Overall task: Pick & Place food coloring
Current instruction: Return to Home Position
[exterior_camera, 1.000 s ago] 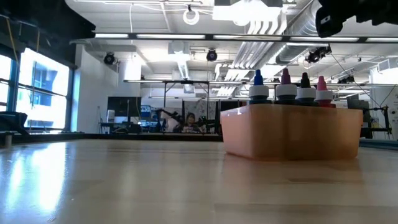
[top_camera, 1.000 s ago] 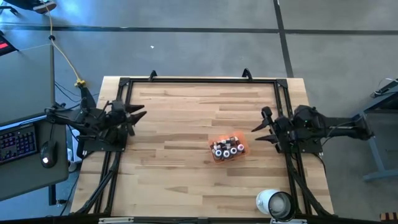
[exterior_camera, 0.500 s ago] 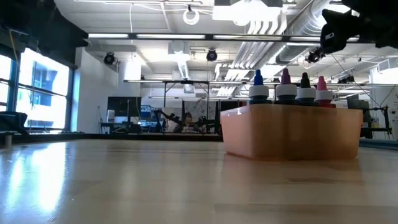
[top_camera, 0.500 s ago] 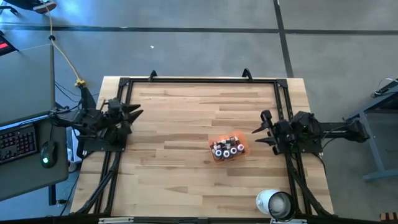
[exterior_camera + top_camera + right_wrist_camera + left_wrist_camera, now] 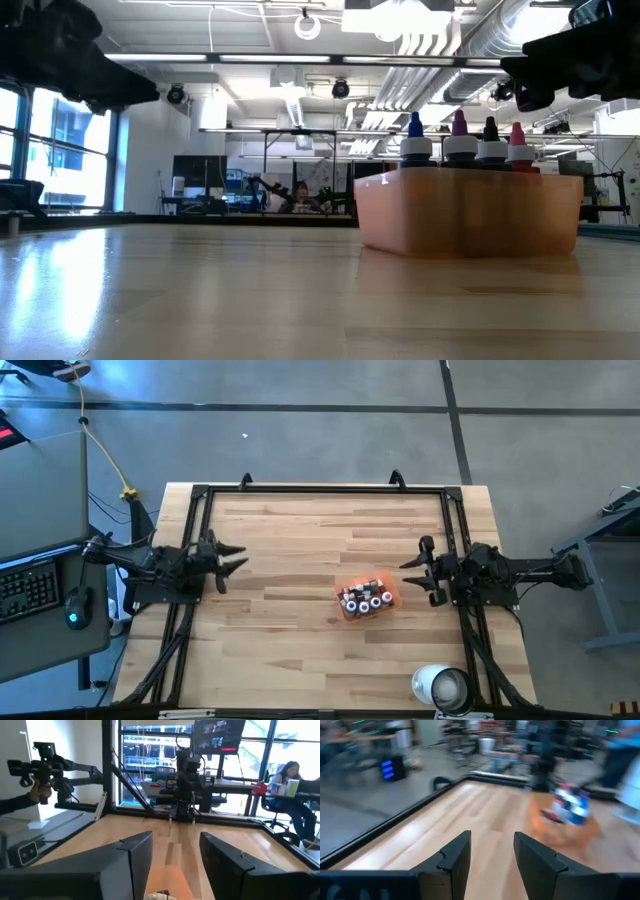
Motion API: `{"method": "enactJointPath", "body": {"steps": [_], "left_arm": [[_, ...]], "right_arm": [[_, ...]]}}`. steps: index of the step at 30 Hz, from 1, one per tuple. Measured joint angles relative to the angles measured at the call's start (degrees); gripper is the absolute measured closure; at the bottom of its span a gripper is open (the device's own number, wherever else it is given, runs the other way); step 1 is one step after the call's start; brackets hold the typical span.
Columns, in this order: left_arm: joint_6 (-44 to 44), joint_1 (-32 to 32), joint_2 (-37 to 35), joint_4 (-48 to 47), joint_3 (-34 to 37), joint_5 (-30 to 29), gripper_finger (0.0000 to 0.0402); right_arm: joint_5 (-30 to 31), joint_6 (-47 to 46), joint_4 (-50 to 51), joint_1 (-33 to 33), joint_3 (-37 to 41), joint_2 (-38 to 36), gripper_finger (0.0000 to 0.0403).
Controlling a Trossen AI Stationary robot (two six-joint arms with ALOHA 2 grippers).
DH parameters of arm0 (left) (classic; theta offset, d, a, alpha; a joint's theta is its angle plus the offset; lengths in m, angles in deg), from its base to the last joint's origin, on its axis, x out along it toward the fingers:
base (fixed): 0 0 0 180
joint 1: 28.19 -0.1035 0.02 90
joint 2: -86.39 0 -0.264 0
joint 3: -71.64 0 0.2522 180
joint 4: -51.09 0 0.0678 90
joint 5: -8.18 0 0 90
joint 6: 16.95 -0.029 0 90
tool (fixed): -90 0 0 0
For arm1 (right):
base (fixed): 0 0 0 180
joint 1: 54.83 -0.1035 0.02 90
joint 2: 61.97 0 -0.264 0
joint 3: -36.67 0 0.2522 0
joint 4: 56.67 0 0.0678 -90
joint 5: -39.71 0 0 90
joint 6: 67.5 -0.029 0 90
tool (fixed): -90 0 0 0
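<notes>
Several food coloring bottles [image 5: 365, 598] with whitish bodies and blue, dark and red pointed caps [image 5: 465, 140] stand upright in a translucent orange tray [image 5: 470, 215] right of the table's middle. My left gripper [image 5: 235, 557] hovers open near the table's left edge, pointing level toward the tray [image 5: 565, 822]; nothing lies between its fingers [image 5: 455, 860]. My right gripper [image 5: 412, 567] hovers open just right of the tray, pointing level at it, with the tray's edge [image 5: 165, 880] below its fingers [image 5: 220, 857].
A white round cup [image 5: 442, 687] stands at the near right corner. A black metal frame [image 5: 320, 488] runs along the table's edges. Bare wood lies between the left gripper and the tray. A person sits at a desk [image 5: 287, 795] in the room beyond.
Both arms have sunk toward the table, and in the low view they have come down into the picture's top corners. My left gripper has also shifted a little toward the table's right. Neither gripper's finger gap has changed. The tray and bottles have stayed put.
</notes>
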Motion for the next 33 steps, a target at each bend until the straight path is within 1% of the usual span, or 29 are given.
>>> {"method": "enactJointPath", "body": {"steps": [3,5,20,25,29,33], "left_arm": [[-5.03,0.0,-0.01,3.06,1.71,6.95,0.0253],[-6.64,0.0,-0.02,3.51,2.73,9.73,0.0253],[-6.56,0.0,0.57,7.94,4.68,9.78,0.0253],[-6.81,0.0,0.57,7.99,4.84,9.33,0.0253],[-9.01,0.0,0.57,7.87,4.86,9.27,0.0253],[-7.27,0.0,0.57,7.75,4.89,9.64,0.0253]], "right_arm": [[-0.01,1.73,0.08,0.0,0.0,0.0,0.0245],[-0.02,2.41,0.09,0.0,0.0,0.0,0.0246],[-0.04,2.44,0.09,0.0,0.0,0.0,0.0245],[-0.07,2.44,0.12,0.0,0.0,0.0,0.0246],[-0.07,2.43,0.12,0.0,0.0,0.0,0.0246],[-0.07,2.44,0.12,0.0,0.0,0.0,0.0246]]}}
